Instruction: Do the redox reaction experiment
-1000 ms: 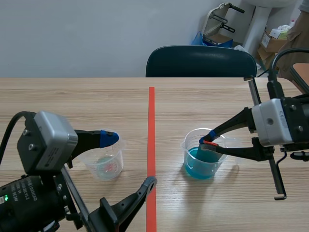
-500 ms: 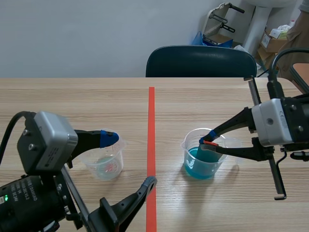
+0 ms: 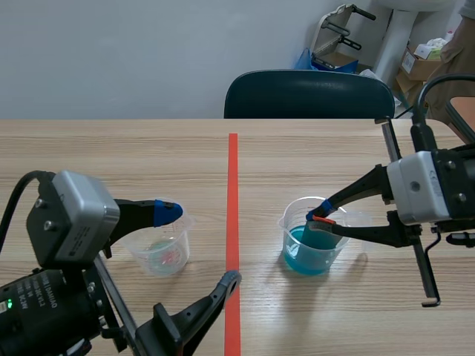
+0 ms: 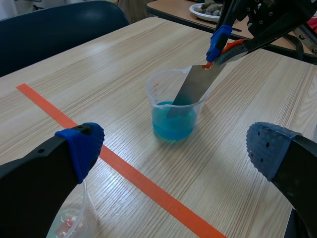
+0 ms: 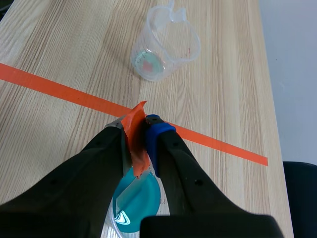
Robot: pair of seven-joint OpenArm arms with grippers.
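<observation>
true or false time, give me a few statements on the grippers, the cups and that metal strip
The right gripper is shut on the metal strip. True.
The strip's lower end dips into the cup of blue liquid. True.
The left gripper holds the clear cup. False: it is open, gripping nothing.
Both cups stand on one side of the tape line. False: one on each side.
The clear cup is full of blue liquid. False: only a pale green layer with a reddish patch at its bottom.
</observation>
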